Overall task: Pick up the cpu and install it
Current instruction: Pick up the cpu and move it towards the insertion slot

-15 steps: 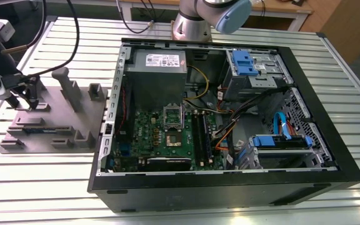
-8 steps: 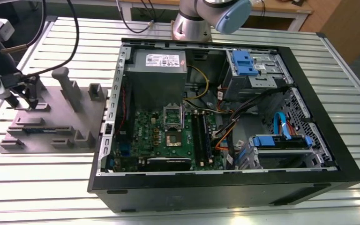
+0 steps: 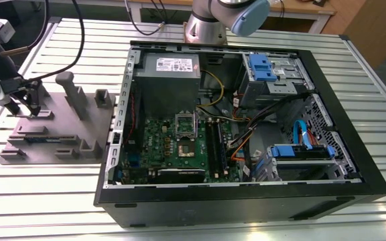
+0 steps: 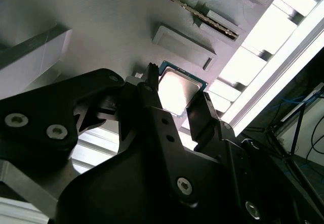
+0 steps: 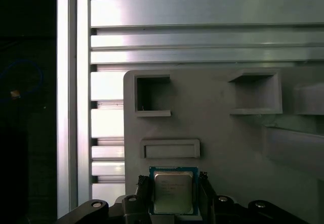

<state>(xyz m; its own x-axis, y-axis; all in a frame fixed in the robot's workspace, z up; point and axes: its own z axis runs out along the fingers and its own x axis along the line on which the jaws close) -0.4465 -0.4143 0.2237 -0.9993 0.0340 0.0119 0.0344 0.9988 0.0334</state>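
The cpu (image 5: 173, 191) (image 4: 178, 91), a small square chip with a shiny metal top and green rim, lies on the far-left part of the grey tray (image 5: 217, 138) (image 4: 101, 21). My gripper (image 5: 172, 182) (image 4: 176, 86) is down over it, one black finger pressed against each of two opposite edges. In the exterior view the gripper (image 3: 25, 108) stands on the far-left part of the tray (image 3: 52, 148). I cannot tell whether the chip is off the tray's surface. The motherboard socket (image 3: 185, 145) lies open in the computer case, well to the exterior view's right of the gripper.
The tray carries upright posts (image 3: 72, 93) and slotted holders (image 3: 32, 135) close to the gripper. The open black computer case (image 3: 247, 196) has raised walls, a power-supply box (image 3: 171, 70), cables and blue drive brackets (image 3: 300, 150). The arm's base (image 3: 206, 27) stands behind it.
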